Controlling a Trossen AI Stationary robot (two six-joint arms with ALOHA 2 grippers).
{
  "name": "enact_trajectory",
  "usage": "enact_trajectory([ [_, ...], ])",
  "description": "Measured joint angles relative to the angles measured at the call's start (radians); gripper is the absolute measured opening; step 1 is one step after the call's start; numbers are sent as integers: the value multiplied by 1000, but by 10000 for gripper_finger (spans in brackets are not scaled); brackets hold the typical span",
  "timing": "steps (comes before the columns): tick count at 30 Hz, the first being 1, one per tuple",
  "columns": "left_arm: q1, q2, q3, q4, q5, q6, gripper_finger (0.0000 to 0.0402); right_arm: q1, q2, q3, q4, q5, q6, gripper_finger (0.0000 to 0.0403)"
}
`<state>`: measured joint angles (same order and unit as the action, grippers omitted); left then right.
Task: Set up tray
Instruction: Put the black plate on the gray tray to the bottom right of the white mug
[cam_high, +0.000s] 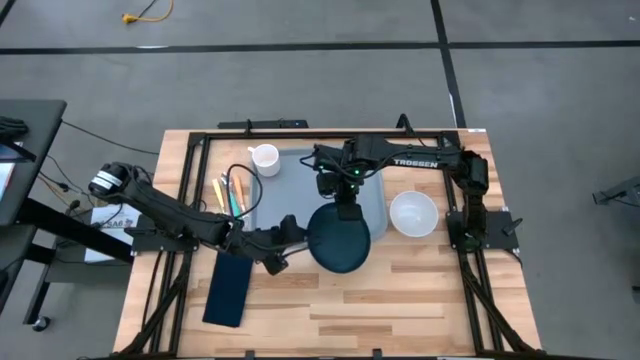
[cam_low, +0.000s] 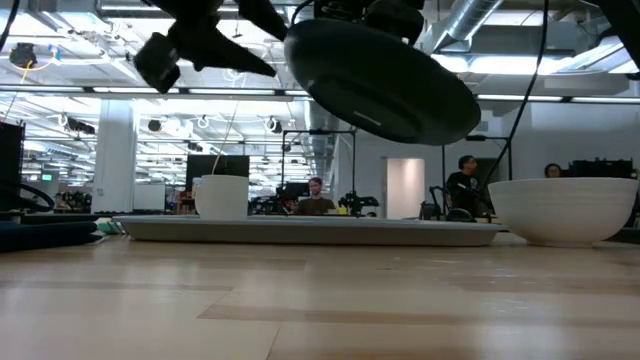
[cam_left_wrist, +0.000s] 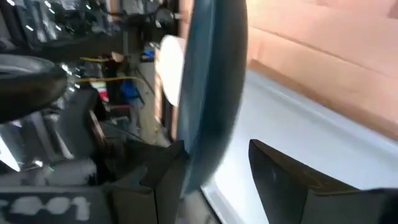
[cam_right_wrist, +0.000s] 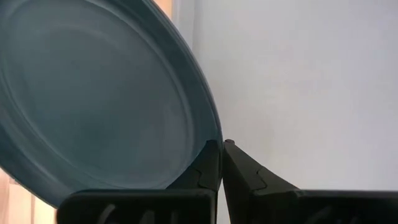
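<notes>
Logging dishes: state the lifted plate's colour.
Dark teal plate, plain; clearest in the right wrist view.

Open-plan robotics lab/workshop: exposed ceiling ducts (cam_low: 560, 30) and strip lighting, people seated at workstations (cam_low: 316, 196) in the bkgd, grey concrete floor (cam_high: 300, 80) w/ taped lines around the table.

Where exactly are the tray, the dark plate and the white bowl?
tray (cam_high: 290, 180): high view, bare grey-blue surface beside the mug.
dark plate (cam_high: 340, 245): high view, centre of its round face.
white bowl (cam_high: 413, 214): high view, inside of the bowl.
</notes>
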<state>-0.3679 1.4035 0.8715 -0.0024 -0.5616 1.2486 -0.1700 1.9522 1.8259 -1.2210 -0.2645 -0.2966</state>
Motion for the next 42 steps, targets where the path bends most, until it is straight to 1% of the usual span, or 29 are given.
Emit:
enact_trajectory([
  [3,7,22,0,27,-43,58,169,0,0,0,-1,0,0,0],
  [6,20,52,0,41,-50,104,169,0,0,0,0,2,0,0],
  [9,31,84,0,78,-53,105,169,0,0,0,2,3,0,1],
  [13,38,111,0,79,-76,106,169,-1,0,0,-2,5,2,1],
  [16,38,120,0,79,-94,108,169,-1,0,0,-4,5,2,1],
  [20,38,120,0,82,-93,106,164,-1,0,0,-3,4,2,1],
  [22,34,120,0,90,-108,102,150,-1,0,0,-2,4,2,1],
  [24,32,120,0,94,-126,102,125,-1,0,0,-1,4,2,2],
  [29,32,122,-1,75,-130,94,32,-1,-1,0,3,-4,3,6],
  [30,31,123,-3,60,-126,91,19,-1,-2,0,7,-8,3,8],
  [31,31,124,-4,48,-124,88,13,-1,-4,1,12,-7,4,11],
  [37,31,123,-2,8,-127,29,7,-1,-3,1,30,1,0,28],
  [42,16,122,-2,-17,-176,4,6,-1,-3,1,57,9,-1,45],
])
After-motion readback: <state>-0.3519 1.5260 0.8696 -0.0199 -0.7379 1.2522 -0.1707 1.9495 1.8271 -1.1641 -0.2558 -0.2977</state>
